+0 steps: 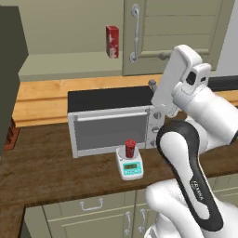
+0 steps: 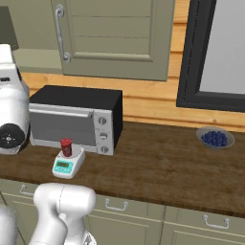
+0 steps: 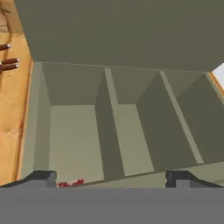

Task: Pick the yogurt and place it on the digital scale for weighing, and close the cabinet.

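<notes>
The yogurt (image 1: 130, 148), a short red cup, stands upright on the round plate of the small white digital scale (image 1: 130, 167) in front of the toaster oven; the yogurt (image 2: 66, 147) and the scale (image 2: 68, 164) also show in the right base view. The olive cabinet (image 1: 69, 32) has its left door (image 1: 11, 69) swung open and its right door (image 1: 176, 28) closed. My arm is raised toward the cabinet. In the hand view my gripper (image 3: 111, 179) is open and empty, facing the cabinet interior (image 3: 131, 131).
A silver toaster oven (image 1: 111, 125) stands behind the scale. A red-and-white carton (image 1: 112, 42) sits on the cabinet shelf. A bowl of blueberries (image 2: 215, 138) rests far right on the wooden counter (image 2: 158, 167), below a dark-framed window (image 2: 215, 52).
</notes>
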Robot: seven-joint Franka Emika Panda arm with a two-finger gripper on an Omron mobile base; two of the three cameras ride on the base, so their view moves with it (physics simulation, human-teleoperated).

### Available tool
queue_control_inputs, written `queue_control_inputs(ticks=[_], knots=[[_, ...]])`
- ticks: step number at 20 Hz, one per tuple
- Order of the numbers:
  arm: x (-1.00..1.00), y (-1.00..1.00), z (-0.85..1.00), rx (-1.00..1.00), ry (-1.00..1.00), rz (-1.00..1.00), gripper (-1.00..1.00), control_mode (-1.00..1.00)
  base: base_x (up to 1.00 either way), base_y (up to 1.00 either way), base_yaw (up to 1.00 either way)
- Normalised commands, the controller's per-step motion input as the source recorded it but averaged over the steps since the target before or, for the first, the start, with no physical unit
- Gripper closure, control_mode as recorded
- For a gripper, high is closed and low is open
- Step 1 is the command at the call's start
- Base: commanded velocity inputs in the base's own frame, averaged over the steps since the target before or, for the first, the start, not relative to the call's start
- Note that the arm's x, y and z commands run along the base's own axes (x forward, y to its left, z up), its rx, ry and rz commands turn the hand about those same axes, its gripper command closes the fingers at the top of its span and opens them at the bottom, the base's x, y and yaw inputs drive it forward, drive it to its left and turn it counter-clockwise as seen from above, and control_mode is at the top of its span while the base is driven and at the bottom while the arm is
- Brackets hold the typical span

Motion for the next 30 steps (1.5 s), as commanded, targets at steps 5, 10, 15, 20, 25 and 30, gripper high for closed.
queue_control_inputs(ticks=[5,10,15,20,25,30], knots=[[-0.49,0.41,-0.44,0.04,0.0,0.0,-1.0,-1.0,0.0,0.0,0.0],[-0.37,0.31,-0.1,0.0,0.02,0.0,-1.0,-1.0,0.0,0.0,0.0],[-0.25,0.25,-0.34,0.0,0.03,0.0,-1.0,-1.0,0.0,0.0,0.0],[-0.32,0.08,-0.13,-0.01,0.0,0.0,-1.0,-1.0,0.0,0.0,0.0],[-0.5,0.26,-0.18,0.0,0.0,0.0,-1.0,-1.0,0.0,0.0,0.0],[-0.24,0.26,-0.32,0.0,0.02,0.0,-1.0,-1.0,0.0,0.0,0.0]])
